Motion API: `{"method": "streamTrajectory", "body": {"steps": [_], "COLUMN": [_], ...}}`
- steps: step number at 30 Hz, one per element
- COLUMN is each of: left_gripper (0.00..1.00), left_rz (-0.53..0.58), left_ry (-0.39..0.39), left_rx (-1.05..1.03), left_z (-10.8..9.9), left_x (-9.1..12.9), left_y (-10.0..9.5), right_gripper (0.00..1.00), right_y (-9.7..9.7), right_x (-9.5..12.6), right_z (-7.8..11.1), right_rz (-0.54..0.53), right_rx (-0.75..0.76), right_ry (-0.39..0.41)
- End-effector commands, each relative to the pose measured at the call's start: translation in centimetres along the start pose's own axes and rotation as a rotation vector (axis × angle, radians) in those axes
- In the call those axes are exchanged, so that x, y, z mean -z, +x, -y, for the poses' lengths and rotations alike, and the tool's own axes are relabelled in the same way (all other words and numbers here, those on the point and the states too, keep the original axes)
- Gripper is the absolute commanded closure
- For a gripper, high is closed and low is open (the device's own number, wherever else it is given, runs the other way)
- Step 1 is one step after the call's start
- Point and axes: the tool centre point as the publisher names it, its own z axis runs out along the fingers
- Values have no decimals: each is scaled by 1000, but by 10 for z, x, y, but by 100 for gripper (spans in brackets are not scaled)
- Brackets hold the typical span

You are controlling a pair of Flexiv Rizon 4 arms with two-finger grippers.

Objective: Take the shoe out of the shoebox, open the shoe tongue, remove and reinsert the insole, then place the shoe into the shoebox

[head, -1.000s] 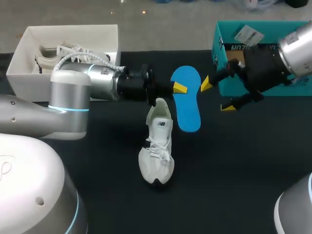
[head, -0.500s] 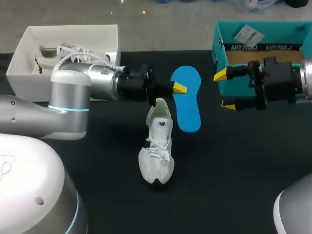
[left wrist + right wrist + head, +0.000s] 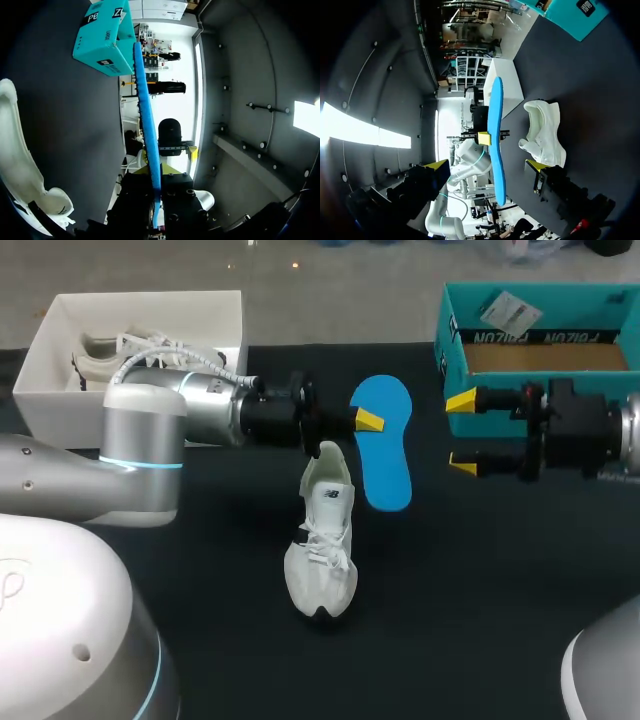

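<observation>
My left gripper [image 3: 365,420] is shut on one edge of the blue insole [image 3: 385,455], holding it over the black table just beyond the heel of the white shoe [image 3: 322,540]. The shoe lies on the table with its toe toward the front. In the left wrist view the insole [image 3: 147,125] stands edge-on between my left gripper's [image 3: 156,172] fingers, with the shoe [image 3: 20,165] beside it. My right gripper [image 3: 462,432] is open in front of the teal shoebox [image 3: 540,350], a short gap right of the insole. In the right wrist view the insole [image 3: 496,145] and shoe [image 3: 545,135] lie ahead of that gripper [image 3: 487,167].
A white box [image 3: 60,390] at the back left holds another white shoe [image 3: 120,350]. The teal shoebox [image 3: 102,37] stands open at the back right. Dark table surface stretches along the front and right of the shoe.
My right gripper has drawn back to the right, away from the insole, and turned level with its fingers still wide. The left arm, insole and shoe have not moved.
</observation>
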Motion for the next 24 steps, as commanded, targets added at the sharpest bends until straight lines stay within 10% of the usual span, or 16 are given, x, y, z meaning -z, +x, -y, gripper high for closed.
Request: {"method": "streamTrajectory", "body": {"steps": [1,24], "left_gripper": [100,100], "left_rz": [2,2], "left_ry": [-1,-1], "left_rx": [1,1], "left_z": [0,0], "left_x": [0,0], "left_y": [0,0], "right_gripper": [0,0], "right_y": [-13,-13], "right_x": [-3,-1], "right_z": [-5,-46], "right_rz": [-93,-105], "right_rx": [-4,86], "right_ry": [17,106]}}
